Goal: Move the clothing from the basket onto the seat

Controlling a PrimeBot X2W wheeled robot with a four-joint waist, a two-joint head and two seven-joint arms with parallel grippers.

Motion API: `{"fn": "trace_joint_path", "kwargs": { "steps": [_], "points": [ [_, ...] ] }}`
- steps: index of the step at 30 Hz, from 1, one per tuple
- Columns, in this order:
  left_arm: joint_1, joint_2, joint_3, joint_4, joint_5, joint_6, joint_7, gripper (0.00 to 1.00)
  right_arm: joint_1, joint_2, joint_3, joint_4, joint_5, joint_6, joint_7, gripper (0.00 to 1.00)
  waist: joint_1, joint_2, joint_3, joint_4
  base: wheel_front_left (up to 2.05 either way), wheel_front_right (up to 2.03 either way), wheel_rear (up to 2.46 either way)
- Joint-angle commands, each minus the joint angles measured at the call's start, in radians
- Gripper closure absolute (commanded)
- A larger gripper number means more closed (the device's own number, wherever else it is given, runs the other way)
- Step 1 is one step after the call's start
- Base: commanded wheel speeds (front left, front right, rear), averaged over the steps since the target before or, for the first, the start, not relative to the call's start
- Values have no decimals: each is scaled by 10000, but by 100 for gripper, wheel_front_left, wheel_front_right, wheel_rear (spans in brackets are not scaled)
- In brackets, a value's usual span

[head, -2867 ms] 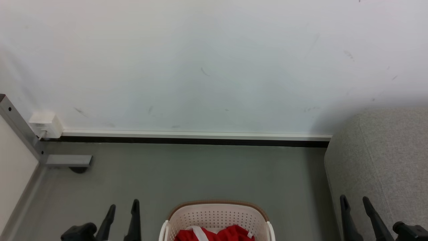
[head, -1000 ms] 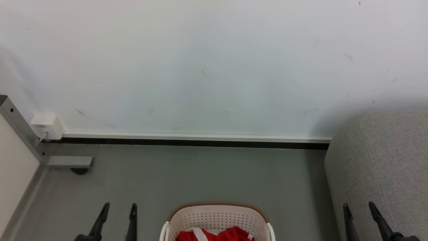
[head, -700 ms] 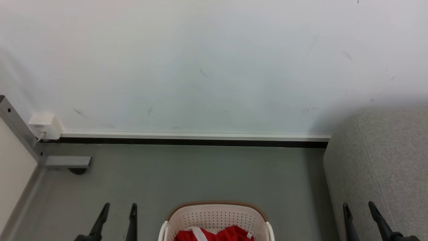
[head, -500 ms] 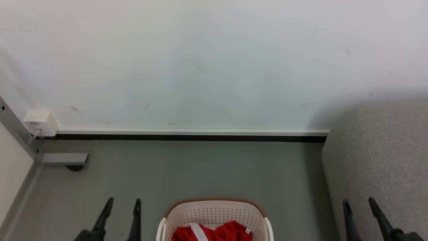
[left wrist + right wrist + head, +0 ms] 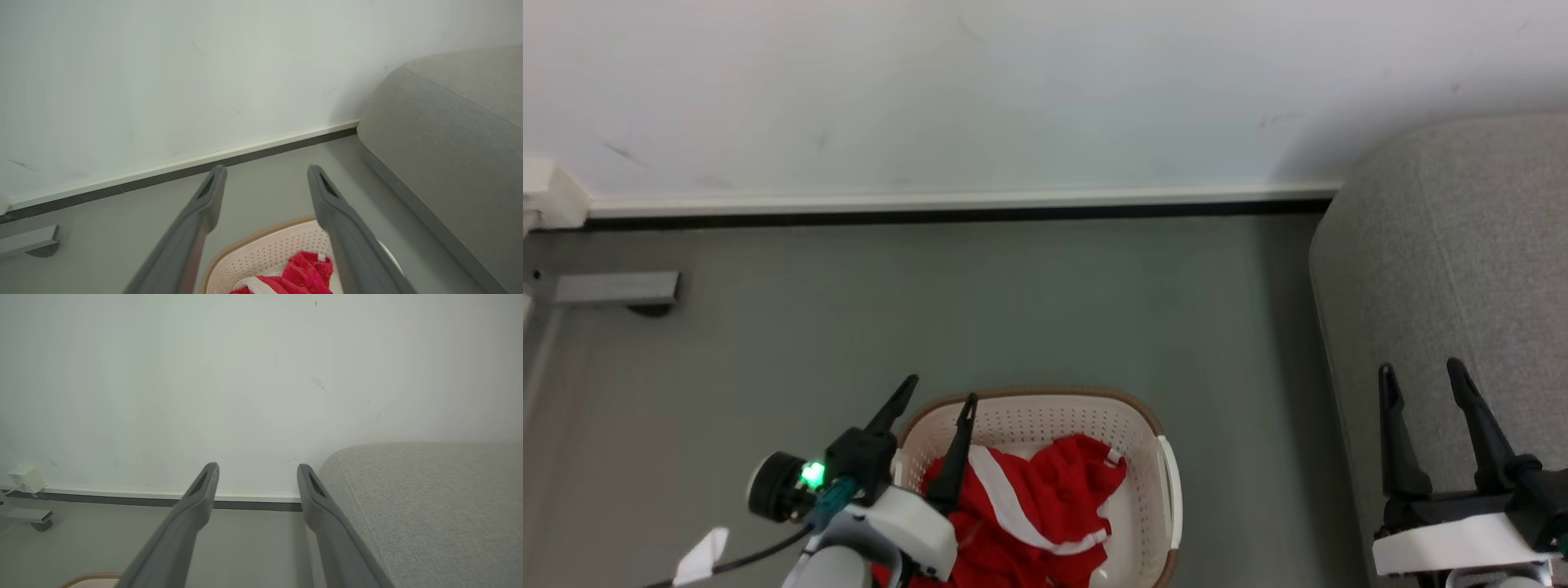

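Hovering over the basket's (image 5: 1058, 418) left rim, the left gripper (image 5: 940, 389) has its jaws spread wide and empty. The red-and-white clothing (image 5: 1045, 498) sits heaped inside. The right gripper (image 5: 1419, 366), equally wide, hangs over the grey seat (image 5: 1462, 245) beside it.

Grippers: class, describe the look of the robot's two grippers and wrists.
Left gripper: two long dark tapering fingers, black base, white wrist shell, green light, dark cable, white tag. Right gripper: same dark fingers, black base, white shell.
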Motion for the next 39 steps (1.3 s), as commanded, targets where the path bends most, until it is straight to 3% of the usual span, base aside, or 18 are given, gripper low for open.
{"fn": "trace_joint_path", "kwargs": {
  "steps": [1,9,19,33,39],
  "points": [
    [-352,10,-112,353,171,-32,-6,0,-235,-22,-28,-99,-45,-19,5,0,-1,-1,1065,-308,0,0,0],
    [-2894,-45,-1079,3454,176,-83,596,0,-1320,-19,-123,-642,32,-21,7,0,-1,-1,2901,-758,0,0,0],
    [-4561,-78,-1430,6274,-36,382,1468,0,-1920,-18,28,-1200,166,-21,5,0,-1,-1,4132,-1133,0,0,0],
    [-6424,1,-1929,7941,92,1568,2927,0,-2372,-19,239,-1866,412,-21,7,0,-1,-1,5799,-1308,0,0,0],
    [-6765,235,-2040,8322,118,1805,3411,0,-2459,-19,313,-2045,567,-21,5,0,-1,-1,6118,-1410,0,0,0]
  ]
}}
